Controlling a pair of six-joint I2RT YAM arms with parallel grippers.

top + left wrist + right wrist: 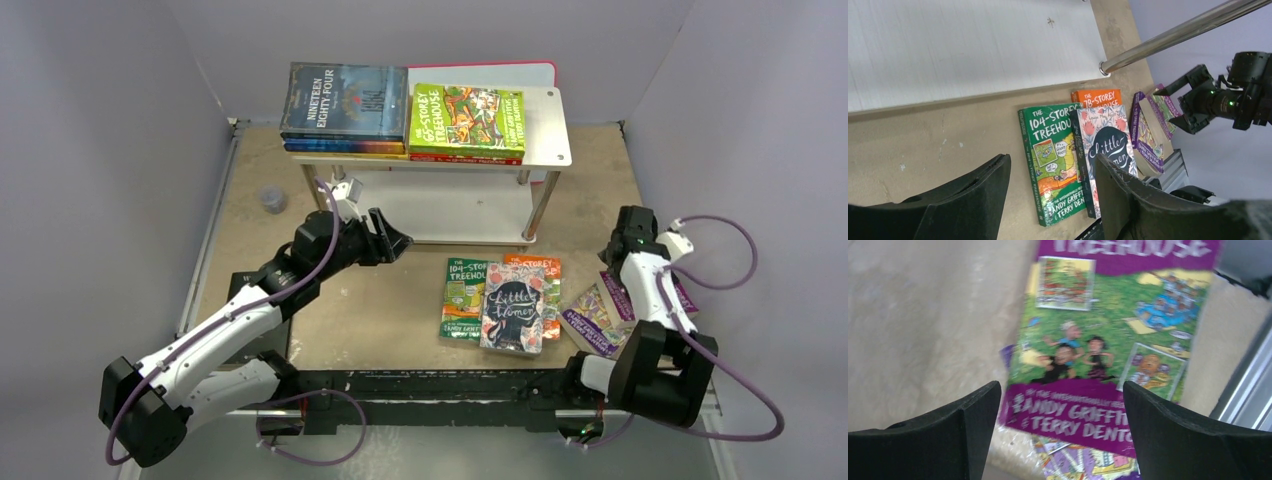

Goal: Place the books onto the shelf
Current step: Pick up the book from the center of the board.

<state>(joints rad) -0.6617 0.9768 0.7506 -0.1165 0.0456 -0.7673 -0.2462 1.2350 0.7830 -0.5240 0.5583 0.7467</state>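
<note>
Job looked roughly half done. The shelf (545, 155) stood at the far side of the table (390, 320), and its top board (548, 105) carried 2 stacks: a left pile with the dark blue Nineteen Eighty-Four (345, 100) on top and a right pile topped by the green 65-Storey Treehouse (467, 118). Several spines showed under each cover, exact count not readable. The lower board (450, 215) had no book on it that I could see. 5 books were left flat on the table in front of the shelf: the 104-Storey Treehouse (462, 298), the orange 78-Storey Treehouse (537, 268), Little Women (512, 308) lying across both of those, and off to the right 2 purple Treehouse books (592, 322), 1 partly on the other. Left gripper (392, 240) hung well above the table in front of the shelf's left side, fingers well apart, nothing between them, with the green book and Little Women below in its wrist view. Right gripper (1062, 387) hovered over the upper purple book (1108, 340), fingers spread wide, holding nothing, no contact that I could tell. So neither arm carried a book. My guess was the purple pair would go next, and with the top board mostly covered the lower board seemed the likely spot
</note>
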